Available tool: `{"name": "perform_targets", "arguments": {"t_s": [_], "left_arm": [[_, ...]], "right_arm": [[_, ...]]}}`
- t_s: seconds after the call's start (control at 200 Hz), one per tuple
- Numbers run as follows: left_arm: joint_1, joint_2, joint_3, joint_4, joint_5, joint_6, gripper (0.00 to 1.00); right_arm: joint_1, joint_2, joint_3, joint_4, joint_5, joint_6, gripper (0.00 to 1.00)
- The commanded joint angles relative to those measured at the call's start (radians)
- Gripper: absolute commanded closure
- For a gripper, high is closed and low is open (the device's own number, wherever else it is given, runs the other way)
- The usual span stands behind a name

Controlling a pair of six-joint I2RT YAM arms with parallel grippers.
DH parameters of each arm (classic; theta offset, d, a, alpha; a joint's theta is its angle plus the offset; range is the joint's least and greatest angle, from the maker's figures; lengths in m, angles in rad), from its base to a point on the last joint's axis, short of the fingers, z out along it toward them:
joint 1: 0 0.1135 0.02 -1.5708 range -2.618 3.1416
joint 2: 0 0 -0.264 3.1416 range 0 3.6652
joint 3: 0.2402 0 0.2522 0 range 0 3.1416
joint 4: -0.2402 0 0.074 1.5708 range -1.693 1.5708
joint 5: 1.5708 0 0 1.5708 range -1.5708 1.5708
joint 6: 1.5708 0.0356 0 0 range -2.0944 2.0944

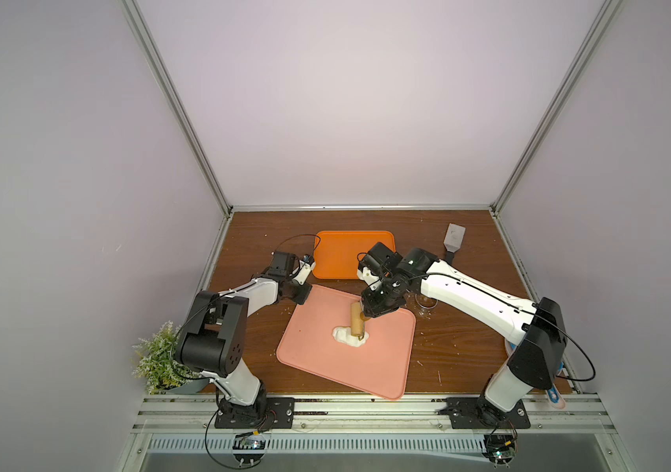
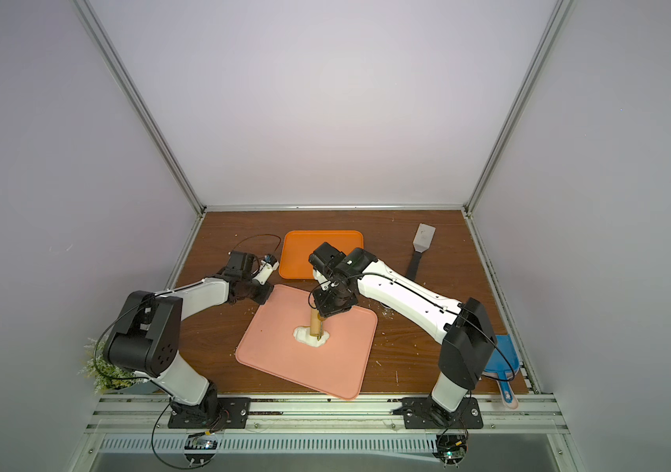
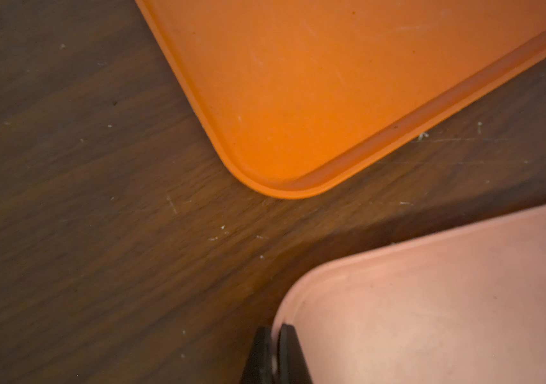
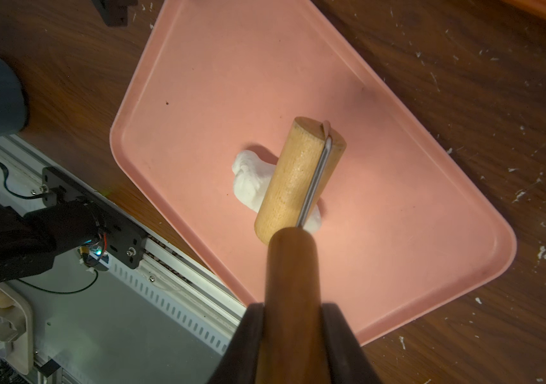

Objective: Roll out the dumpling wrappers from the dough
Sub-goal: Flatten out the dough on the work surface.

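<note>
A lump of white dough lies near the middle of the pink tray. A wooden roller rests its pale drum on the dough. My right gripper is shut on the roller's dark handle. At the tray's far left corner, my left gripper is shut on the pink tray's rim. No dumpling wrappers are in view.
An empty orange tray lies just behind the pink one. A grey scraper lies at the back right. A potted plant stands front left, a blue dustpan front right. White crumbs dot the wooden table.
</note>
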Motion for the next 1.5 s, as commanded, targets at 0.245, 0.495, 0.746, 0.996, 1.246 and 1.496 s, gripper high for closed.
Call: {"name": "perform_targets", "arguments": {"t_s": [0.245,0.495,0.746,0.996,1.246,1.496], "left_arm": [[0.033,0.056,-0.01,-0.154,-0.084,0.001,1.0],[0.075,0.03,0.001,-0.156,-0.128,-0.02,1.0],[0.088,-0.019,-0.004,-0.121,-0.238,-0.064,1.0],[0.096,-0.014,0.012,-0.166,-0.196,-0.053,1.0],[0.096,-0.046,0.061,-0.243,-0.104,0.044,0.38],[0.088,-0.003,0.234,-0.413,-0.072,0.195,0.06]], "right_arm": [[0.068,0.003,0.012,0.051,0.005,0.061,1.0],[0.062,-0.004,-0.006,0.09,0.061,0.078,1.0],[0.052,0.017,0.025,0.106,0.131,0.087,1.0],[0.049,0.039,0.067,0.133,0.11,0.077,1.0],[0.049,0.03,0.102,0.135,0.069,0.057,1.0],[0.046,-0.003,0.075,0.154,0.033,0.051,1.0]]}}
